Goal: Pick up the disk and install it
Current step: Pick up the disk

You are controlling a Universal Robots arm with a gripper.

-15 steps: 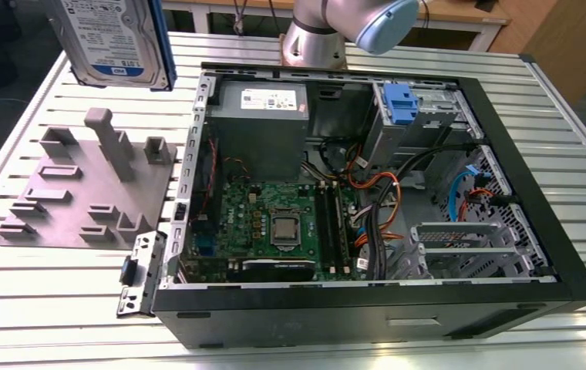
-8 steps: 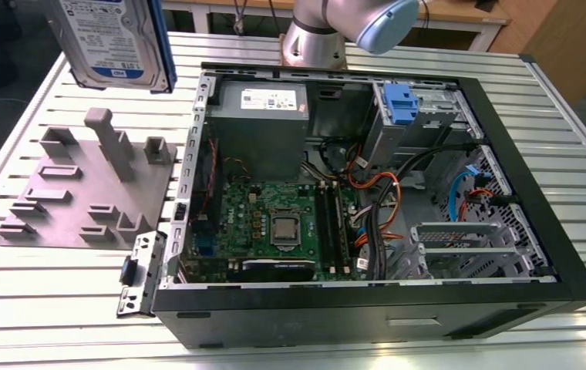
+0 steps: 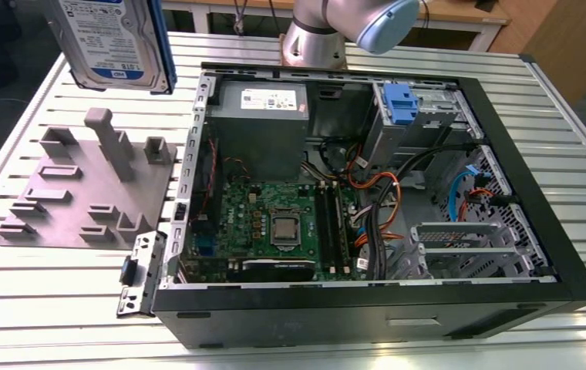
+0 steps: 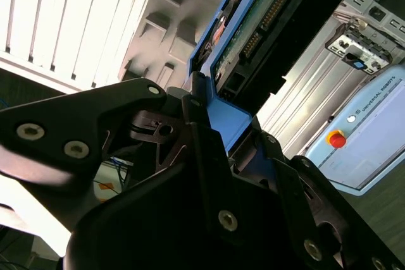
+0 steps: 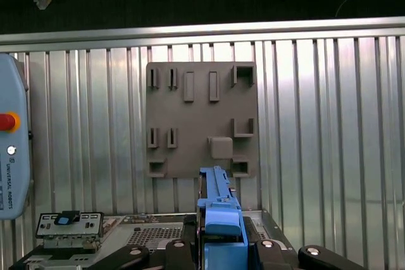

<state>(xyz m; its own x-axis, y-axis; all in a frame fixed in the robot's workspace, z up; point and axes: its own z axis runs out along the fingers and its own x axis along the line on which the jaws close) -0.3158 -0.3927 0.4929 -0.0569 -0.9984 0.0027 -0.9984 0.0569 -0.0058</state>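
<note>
The disk point(image 3: 113, 38), a silver drive with a white-and-blue label in a blue carrier, hangs upright high above the table at the exterior view's upper left, over the grey fixture plate point(image 3: 77, 193). In the second wrist view the disk point(image 4: 253, 23) shows its green underside, and my gripper point(image 4: 224, 131) is shut on its blue end. In the first wrist view the blue end point(image 5: 220, 219) stands between the black fingers point(image 5: 180, 248), above the fixture plate point(image 5: 201, 124). The open computer case point(image 3: 375, 177) lies to the exterior view's right of the disk.
Inside the case are a grey power supply point(image 3: 262, 104), a blue-tabbed carrier point(image 3: 400, 104) in its bay, the motherboard point(image 3: 272, 223) and loose cables point(image 3: 375, 185). The arm's base point(image 3: 319, 35) stands behind the case. A pendant point(image 5: 9, 150) lies on the slatted table point(image 3: 56, 293).
</note>
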